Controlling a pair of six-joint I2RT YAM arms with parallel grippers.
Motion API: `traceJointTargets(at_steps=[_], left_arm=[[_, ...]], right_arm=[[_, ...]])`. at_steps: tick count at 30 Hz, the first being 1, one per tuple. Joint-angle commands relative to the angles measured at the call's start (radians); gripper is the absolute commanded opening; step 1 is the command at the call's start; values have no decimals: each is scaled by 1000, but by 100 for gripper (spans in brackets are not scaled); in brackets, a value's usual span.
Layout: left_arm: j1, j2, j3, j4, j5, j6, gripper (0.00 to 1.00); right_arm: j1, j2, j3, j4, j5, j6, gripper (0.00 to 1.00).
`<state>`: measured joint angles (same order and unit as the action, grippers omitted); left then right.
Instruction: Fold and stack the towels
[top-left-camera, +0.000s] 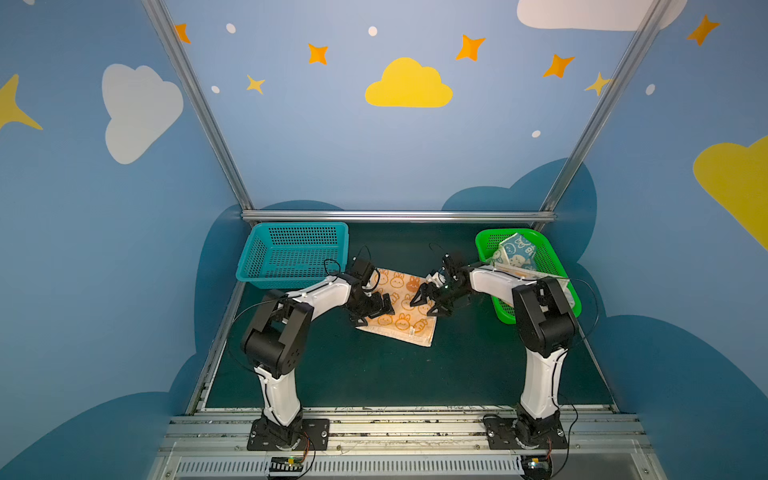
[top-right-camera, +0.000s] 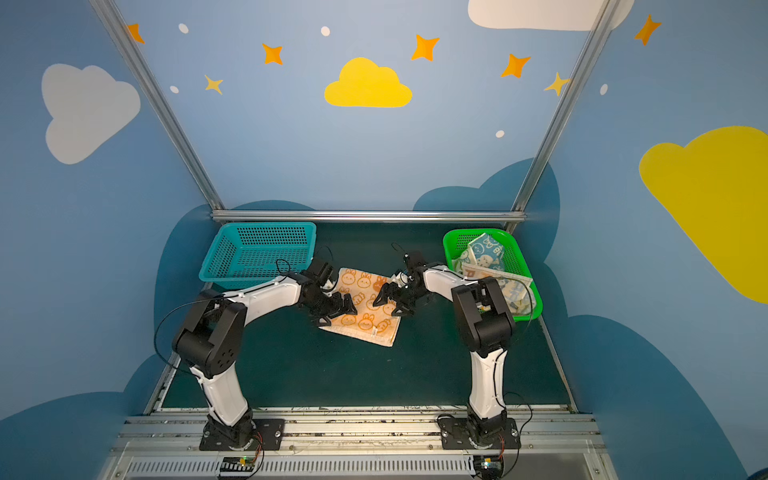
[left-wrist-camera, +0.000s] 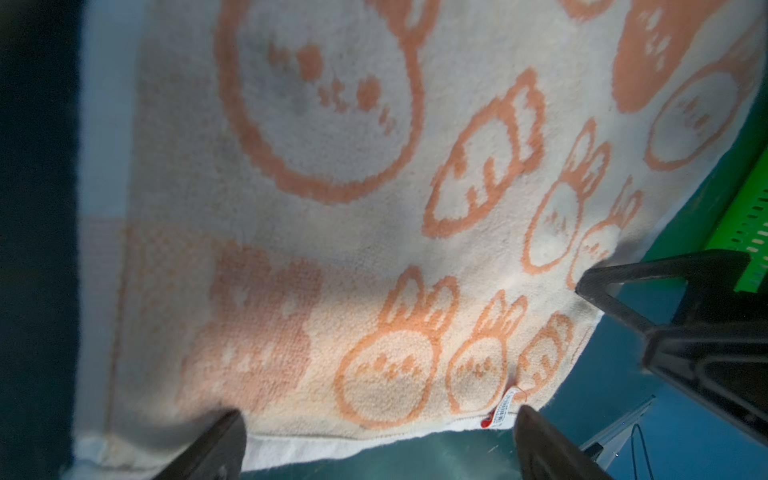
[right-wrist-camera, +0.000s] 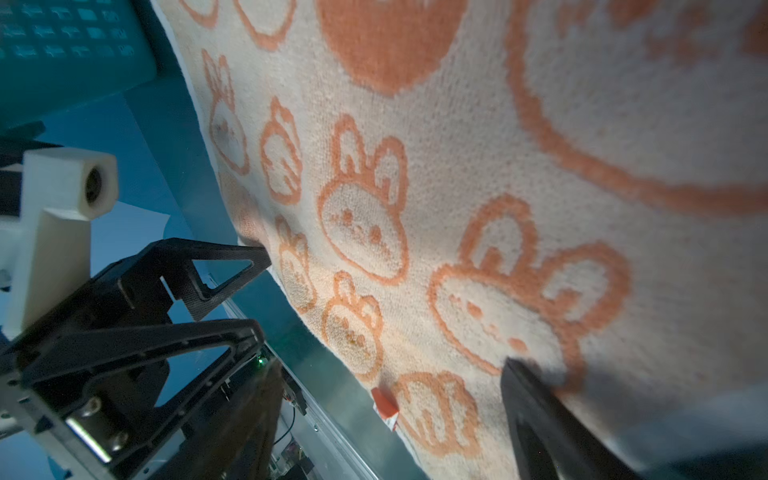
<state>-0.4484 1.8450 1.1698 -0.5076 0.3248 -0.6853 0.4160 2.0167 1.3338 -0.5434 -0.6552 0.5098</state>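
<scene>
While my left gripper and right gripper gape wide over it, I see the orange-cream rabbit-print towel lying flat.

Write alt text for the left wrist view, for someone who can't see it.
An orange-cream rabbit-print towel fills the view, lying on the dark table. The left tool's black fingertips stand apart at its edge, holding nothing.

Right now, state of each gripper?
Left gripper: open, empty, over the orange rabbit towel.
Right gripper: open, empty, over that towel's edge.
</scene>
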Motion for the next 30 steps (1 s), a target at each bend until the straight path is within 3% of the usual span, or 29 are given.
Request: traceJointTargets(at_steps=[1, 10, 16, 20, 24, 30], left_arm=[[-30, -6, -53, 32, 20, -37, 100], [-127, -113, -38, 11, -1, -99, 99], [-104, -149, 112, -102, -154, 12, 100], [-58, -77, 208, -102, -234, 91, 100], [0, 45, 366, -152, -172, 127, 100], [52, 221, 483, -26, -44, 95, 100]], right_arm=[[-24, 48, 26, -88, 68, -55, 83], [-53, -19, 219, -313, 151, -170, 84], [-112, 41, 427, -424, 206, -199, 86], [-123, 156, 581, -496, 264, -248, 86], [-121, 213, 651, -473, 183, -237, 85], [-108, 296, 711, -391, 30, -141, 86]])
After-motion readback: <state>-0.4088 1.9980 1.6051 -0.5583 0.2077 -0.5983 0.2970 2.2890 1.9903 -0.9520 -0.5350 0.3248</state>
